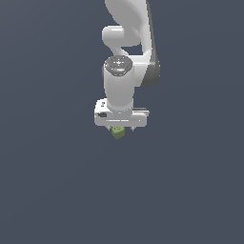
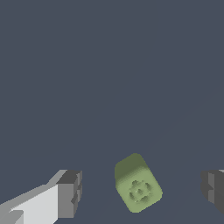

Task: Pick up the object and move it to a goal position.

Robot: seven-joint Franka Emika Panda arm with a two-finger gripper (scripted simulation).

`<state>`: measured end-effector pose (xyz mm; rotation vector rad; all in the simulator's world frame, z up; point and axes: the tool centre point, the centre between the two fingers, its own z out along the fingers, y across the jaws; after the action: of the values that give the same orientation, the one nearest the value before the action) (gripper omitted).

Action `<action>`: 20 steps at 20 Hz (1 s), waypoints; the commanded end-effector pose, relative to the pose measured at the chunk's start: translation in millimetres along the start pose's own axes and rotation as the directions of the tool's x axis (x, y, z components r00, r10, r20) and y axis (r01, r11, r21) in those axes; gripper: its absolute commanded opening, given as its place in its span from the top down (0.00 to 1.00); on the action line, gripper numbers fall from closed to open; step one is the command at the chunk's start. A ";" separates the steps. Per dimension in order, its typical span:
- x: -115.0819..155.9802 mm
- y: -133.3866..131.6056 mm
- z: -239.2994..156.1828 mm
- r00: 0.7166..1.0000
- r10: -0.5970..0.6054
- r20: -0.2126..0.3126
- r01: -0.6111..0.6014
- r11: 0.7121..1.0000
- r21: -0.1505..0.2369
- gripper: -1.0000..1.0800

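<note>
Olive-green blocky cube (image 2: 138, 183) with rounded edges and a round embossed mark on its upward face lies between the two dark grey fingertips (image 2: 70, 194), turned askew to them and touching neither. From left to right in the wrist view come one fingertip, a gap, the cube, a wider gap, the other fingertip. The white gripper (image 1: 121, 129) is spread wide, holding nothing. In the exterior view the cube (image 1: 117, 132) peeks out just beneath the gripper body on the dark grey-blue surface (image 1: 57, 190).
</note>
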<state>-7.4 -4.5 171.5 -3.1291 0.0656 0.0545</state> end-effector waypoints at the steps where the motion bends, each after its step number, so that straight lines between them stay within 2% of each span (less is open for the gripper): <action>1: 0.6 1.8 -2.0 1.000 0.016 -0.002 -0.016 1.000 0.005 0.04; 11: -5.5 4.1 7.2 0.999 -0.037 -0.005 0.037 0.999 0.001 0.04; 20: -26.3 11.9 33.7 0.981 -0.192 -0.013 0.192 0.981 -0.008 0.04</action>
<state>-30.5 -13.5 143.9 -3.1268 -0.1860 0.0346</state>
